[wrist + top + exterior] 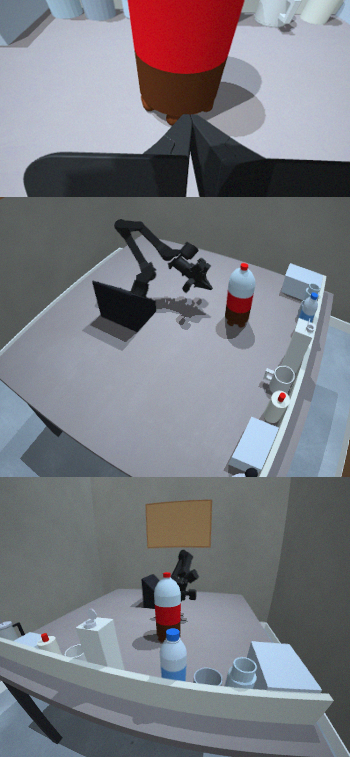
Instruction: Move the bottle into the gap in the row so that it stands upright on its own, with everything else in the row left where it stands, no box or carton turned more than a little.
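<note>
The big cola bottle (241, 297) (167, 609) (185, 44), with a red cap and a red label, stands upright alone on the table. My gripper (206, 287) (189, 121) is shut on nothing. It hovers low just behind the bottle, its tips pointing at the bottle's brown base and a little short of it. In the exterior view the gripper is mostly hidden behind the bottle. The row runs along the rail (299, 383) (150, 689). An open space shows between the white carton (300, 344) (100, 642) and the small blue-capped bottle (308, 307) (173, 658).
The row also holds a grey box (299, 279) (282, 667), two cups (207, 677) (243, 671), a mug (284, 378), a small red-capped bottle (277, 406) (47, 644) and another box (255, 444). A black upright panel (122, 307) stands by the arm's base.
</note>
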### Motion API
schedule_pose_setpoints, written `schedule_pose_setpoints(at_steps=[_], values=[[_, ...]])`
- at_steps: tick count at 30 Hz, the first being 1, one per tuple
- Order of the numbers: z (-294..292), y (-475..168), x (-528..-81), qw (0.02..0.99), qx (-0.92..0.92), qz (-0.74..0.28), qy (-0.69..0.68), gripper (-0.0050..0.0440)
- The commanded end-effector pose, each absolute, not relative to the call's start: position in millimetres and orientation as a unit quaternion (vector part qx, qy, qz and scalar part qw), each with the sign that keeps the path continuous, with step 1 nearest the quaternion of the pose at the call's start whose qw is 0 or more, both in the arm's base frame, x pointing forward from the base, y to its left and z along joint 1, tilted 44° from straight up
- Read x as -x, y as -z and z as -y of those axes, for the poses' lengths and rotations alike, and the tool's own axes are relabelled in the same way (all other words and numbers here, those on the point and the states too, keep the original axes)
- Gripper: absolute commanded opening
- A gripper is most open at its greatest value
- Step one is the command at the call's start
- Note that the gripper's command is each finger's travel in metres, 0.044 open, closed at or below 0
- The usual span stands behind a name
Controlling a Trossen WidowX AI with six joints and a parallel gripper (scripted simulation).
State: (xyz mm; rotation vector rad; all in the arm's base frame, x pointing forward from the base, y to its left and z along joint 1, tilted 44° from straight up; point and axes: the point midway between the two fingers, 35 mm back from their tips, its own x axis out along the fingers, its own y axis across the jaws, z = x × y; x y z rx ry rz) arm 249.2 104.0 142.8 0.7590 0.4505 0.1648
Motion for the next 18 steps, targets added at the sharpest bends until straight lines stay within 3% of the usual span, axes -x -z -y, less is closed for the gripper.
schedule_pose_setpoints(at_steps=[1, 18], values=[[-108.6, -138.8, -248.6, 0.901, -0.369, -0.215, -0.079, -0.005], [-122.4, -131.0, -250.8, 0.901, -0.371, -0.211, -0.081, -0.005]])
